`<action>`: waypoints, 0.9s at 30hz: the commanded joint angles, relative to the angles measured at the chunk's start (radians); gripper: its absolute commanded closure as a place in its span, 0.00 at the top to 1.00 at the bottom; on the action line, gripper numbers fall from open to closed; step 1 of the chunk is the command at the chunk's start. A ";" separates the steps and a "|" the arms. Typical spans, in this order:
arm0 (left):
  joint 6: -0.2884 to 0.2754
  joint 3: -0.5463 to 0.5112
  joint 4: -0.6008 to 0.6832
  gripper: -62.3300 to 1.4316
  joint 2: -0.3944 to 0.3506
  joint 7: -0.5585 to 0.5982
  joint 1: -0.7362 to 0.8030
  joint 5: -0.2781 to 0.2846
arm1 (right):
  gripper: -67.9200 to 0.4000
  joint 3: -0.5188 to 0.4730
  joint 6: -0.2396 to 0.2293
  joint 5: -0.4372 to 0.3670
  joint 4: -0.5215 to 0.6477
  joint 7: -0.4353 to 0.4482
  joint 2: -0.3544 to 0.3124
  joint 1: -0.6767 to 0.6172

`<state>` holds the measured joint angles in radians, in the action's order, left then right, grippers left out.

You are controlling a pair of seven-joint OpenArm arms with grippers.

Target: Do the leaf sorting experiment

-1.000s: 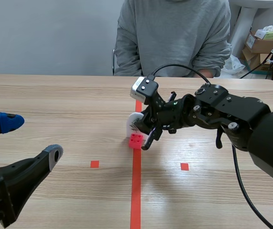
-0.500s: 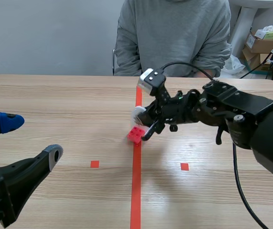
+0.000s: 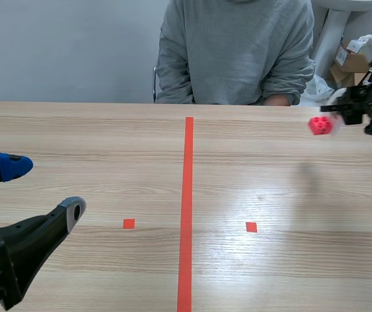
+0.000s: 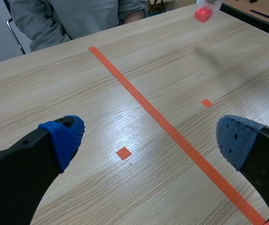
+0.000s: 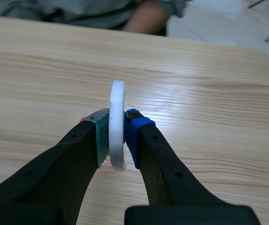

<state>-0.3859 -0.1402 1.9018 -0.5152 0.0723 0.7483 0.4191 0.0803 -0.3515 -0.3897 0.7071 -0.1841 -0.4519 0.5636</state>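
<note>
From the scene view we see the right claw [image 3: 339, 116] at the far right edge, raised over the pale wood-grain tabletop [image 3: 108, 136]. A small red block [image 3: 320, 125] with round studs hangs at its tip, blurred, with a faint shadow on the wood beneath. The left claw [image 3: 43, 188] sits low at the near left, its fingers spread with nothing between them. A person in a grey sweatshirt [image 3: 237, 45] sits across from us.

From the left wrist view we see that claw's dotted blue pads [image 4: 64, 138] wide apart, and the red block far ahead of them.

The right wrist view shows us a thin white flat piece [image 5: 117, 101], smooth and round-edged. It is pinched between the grey-green and blue pads, edge-on to us, with its long axis running ahead past the fingertips. Only a sliver of red shows beside one finger.
</note>
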 commanded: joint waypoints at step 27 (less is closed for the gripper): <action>-0.002 -0.007 0.021 0.97 0.005 -0.009 0.002 0.007 | 0.04 -0.003 0.198 0.098 -0.238 0.047 0.064 0.045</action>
<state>-0.3859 -0.1402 1.9018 -0.5156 0.0544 0.7483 0.4194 0.0742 -0.1532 -0.2913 0.4477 -0.1585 -0.3737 0.5884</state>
